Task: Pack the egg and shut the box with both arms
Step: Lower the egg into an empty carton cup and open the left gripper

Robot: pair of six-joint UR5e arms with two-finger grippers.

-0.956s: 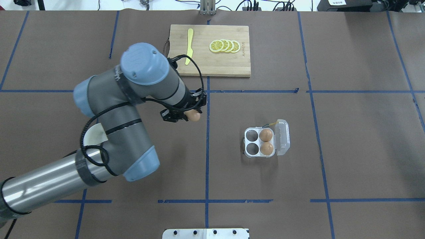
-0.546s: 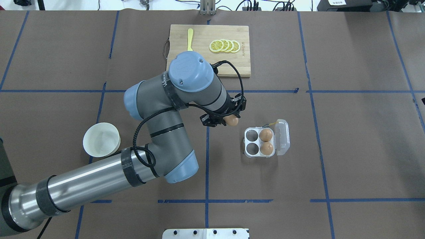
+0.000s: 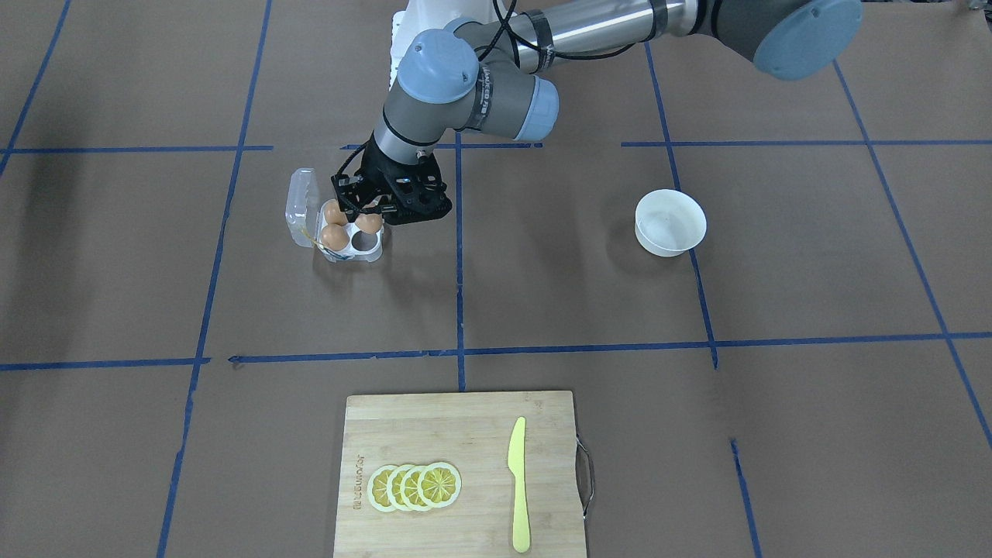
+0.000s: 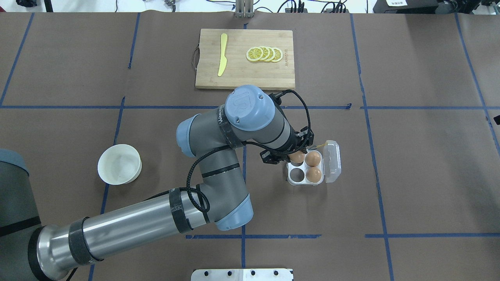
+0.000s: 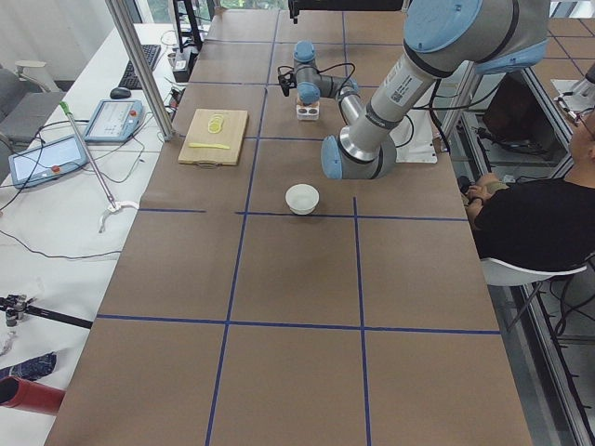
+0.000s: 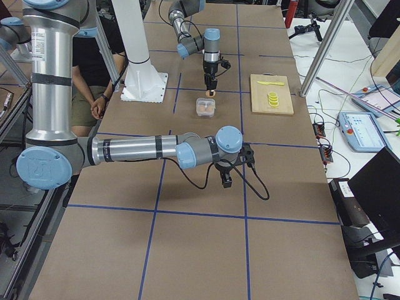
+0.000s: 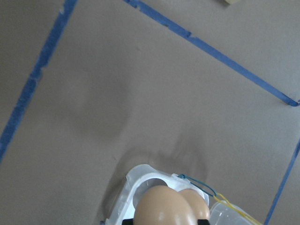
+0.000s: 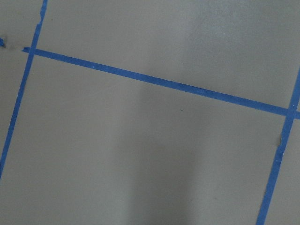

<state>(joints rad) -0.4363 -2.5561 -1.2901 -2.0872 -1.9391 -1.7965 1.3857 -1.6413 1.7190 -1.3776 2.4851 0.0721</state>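
Observation:
My left gripper (image 4: pixel 295 155) is shut on the tan-brown egg (image 4: pixel 297 157) and holds it just above the far-left cell of the clear four-cell box (image 4: pixel 289 168). In the front view the egg (image 3: pixel 369 222) hangs under the black fingers over the box (image 3: pixel 370 253). The left wrist view shows the egg (image 7: pixel 164 209) over an empty cell. Two other brown eggs (image 4: pixel 313 166) fill the right-hand cells. The lid (image 4: pixel 332 162) stands open to the right, with a yellow-blue string at its far corner. My right gripper (image 6: pixel 225 179) shows in the exterior right view and at the top edge of the left view; I cannot tell its state.
A white bowl (image 4: pixel 119 164) stands at the left of the table. A bamboo cutting board (image 4: pixel 245 76) at the far middle carries a yellow knife (image 4: pixel 222 54) and lemon slices (image 4: pixel 264 54). Blue tape lines cross the brown table cover.
My left arm has swung right with the egg, from left of the centre line to above the box. The bowl it hid is now uncovered.

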